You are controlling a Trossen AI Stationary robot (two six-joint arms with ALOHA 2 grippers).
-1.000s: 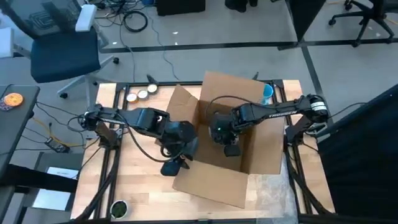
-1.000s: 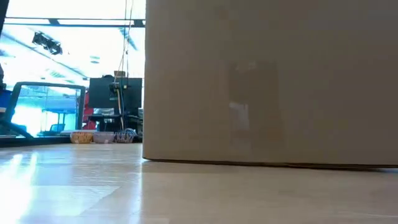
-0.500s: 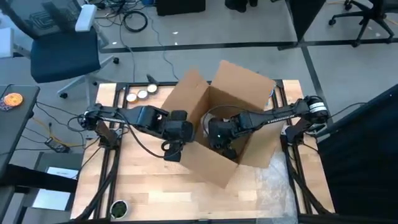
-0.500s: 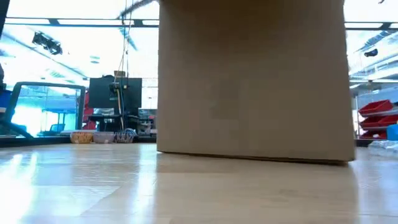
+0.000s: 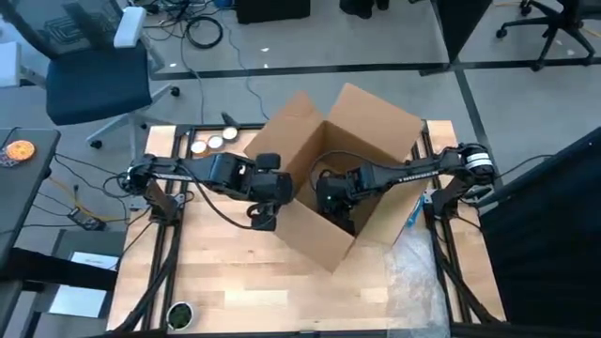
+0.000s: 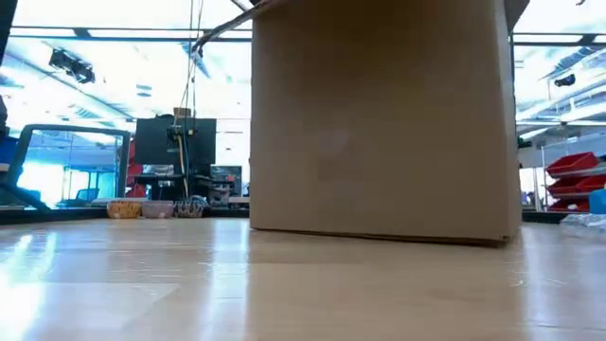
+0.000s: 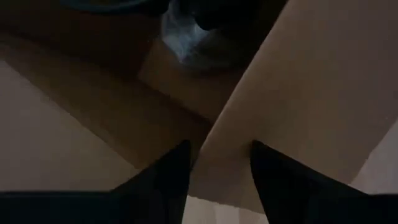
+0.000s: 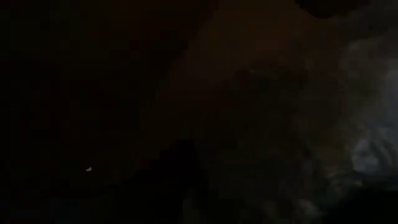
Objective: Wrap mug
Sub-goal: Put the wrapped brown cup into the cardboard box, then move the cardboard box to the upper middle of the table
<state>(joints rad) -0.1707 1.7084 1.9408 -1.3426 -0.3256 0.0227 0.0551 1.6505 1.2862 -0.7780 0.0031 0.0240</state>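
Brown cardboard box (image 5: pixel 362 141) has swung round on the worktop (image 5: pixel 216 282); left hand (image 7: pixel 217 165), released, straddles its wall; right hand's state can't be told inside, wrapping unconfirmed.

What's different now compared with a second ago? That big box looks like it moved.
The brown cardboard box has swung round on the table and shifted toward the far edge; its flaps still splay outward. The right tool has stayed inside the box, the left tool has followed at the box's near-left wall. The wooden table and its small round tins are unchanged.
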